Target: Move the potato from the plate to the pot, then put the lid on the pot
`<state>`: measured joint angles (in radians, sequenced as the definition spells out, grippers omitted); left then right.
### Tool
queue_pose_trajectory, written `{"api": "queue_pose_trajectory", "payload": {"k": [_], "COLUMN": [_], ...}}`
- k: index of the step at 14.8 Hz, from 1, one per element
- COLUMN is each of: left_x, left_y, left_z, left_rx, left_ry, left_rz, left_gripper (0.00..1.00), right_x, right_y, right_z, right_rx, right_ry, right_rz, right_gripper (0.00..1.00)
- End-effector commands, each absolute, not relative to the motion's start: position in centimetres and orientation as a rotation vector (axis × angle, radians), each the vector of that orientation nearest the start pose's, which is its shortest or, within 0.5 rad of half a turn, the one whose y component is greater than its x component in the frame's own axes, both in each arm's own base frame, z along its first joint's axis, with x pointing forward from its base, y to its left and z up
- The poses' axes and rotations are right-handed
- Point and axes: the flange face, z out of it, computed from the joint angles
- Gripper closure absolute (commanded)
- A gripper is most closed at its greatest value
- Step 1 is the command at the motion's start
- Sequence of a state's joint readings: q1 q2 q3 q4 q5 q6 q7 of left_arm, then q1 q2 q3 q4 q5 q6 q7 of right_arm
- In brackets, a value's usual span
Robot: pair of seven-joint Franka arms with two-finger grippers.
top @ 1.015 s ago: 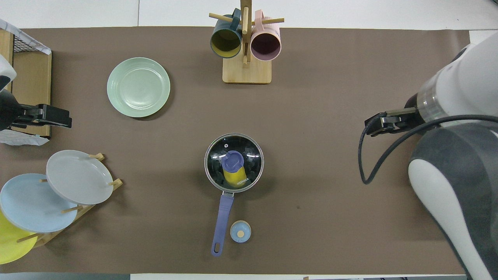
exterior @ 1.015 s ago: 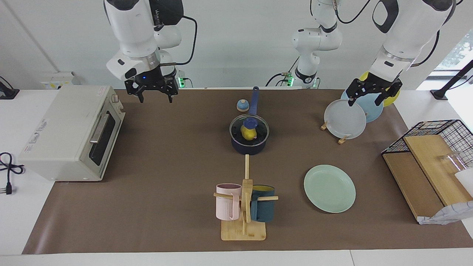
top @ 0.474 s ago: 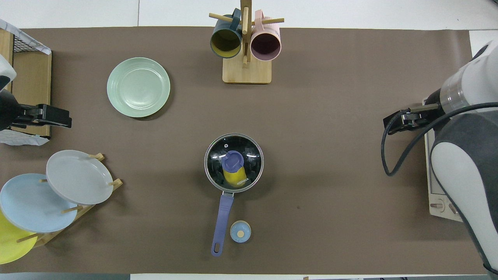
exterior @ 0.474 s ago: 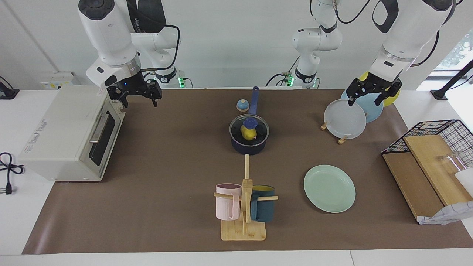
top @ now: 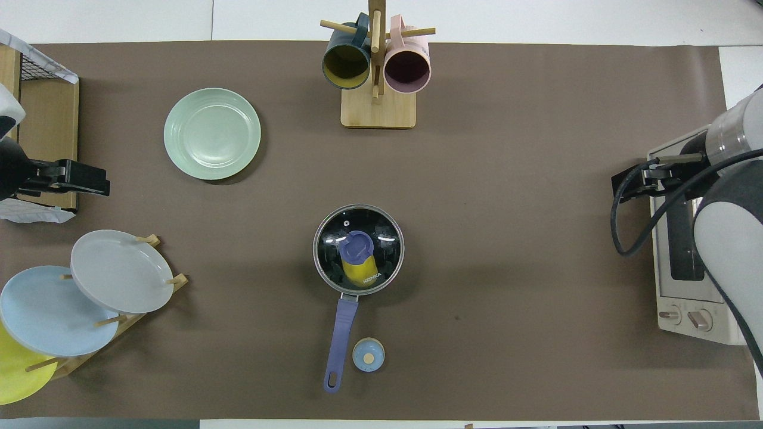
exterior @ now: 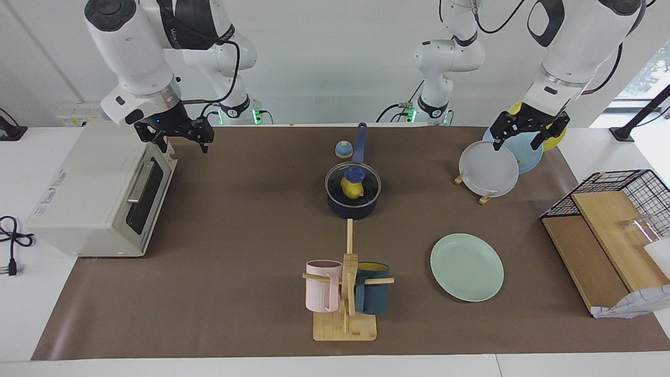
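potato [exterior: 352, 188] sits in the pot [exterior: 353, 208] mid-table under the lid [exterior: 353, 180], plate [exterior: 467, 267] bare at the pot's 4 o'clock in the facing view, right gripper [exterior: 175, 140] released over the toaster oven [exterior: 99, 188], left gripper [exterior: 523, 137] released above the plate rack [exterior: 484, 198].

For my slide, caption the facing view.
Potato sealed under lid in pot; plate empty, both arms raised.
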<state>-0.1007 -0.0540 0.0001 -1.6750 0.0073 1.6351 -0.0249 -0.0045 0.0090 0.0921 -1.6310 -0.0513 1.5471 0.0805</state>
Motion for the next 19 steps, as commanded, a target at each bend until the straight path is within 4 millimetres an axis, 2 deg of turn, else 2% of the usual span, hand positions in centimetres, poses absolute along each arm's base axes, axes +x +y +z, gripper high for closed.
{"api": "queue_pose_trajectory", "payload": {"k": [1, 13, 16, 19], "left_x": [53.6, 53.6, 53.6, 53.6], "left_y": [-5.3, -5.3, -5.3, -5.3], "left_z": [61.6, 61.6, 61.6, 61.6], "left_rx": [-3.143, -3.143, -3.143, -3.143], "left_ry": [0.099, 0.099, 0.099, 0.099], "left_rz": [-0.029, -0.031, -0.029, -0.029], "left_gripper": [0.00, 0.00, 0.00, 0.00], "right_x": [54.3, 54.6, 54.9, 55.2], "right_y": [4.3, 3.6, 1.5, 1.2], "right_z": [59.0, 59.1, 59.2, 59.3], "right_rx": [-3.187, -3.184, -3.183, -3.184], "right_ry": [-0.029, -0.007, 0.030, 0.027], "right_rz": [0.134, 0.125, 0.122, 0.086], "right_gripper": [0.00, 0.00, 0.00, 0.00]}}
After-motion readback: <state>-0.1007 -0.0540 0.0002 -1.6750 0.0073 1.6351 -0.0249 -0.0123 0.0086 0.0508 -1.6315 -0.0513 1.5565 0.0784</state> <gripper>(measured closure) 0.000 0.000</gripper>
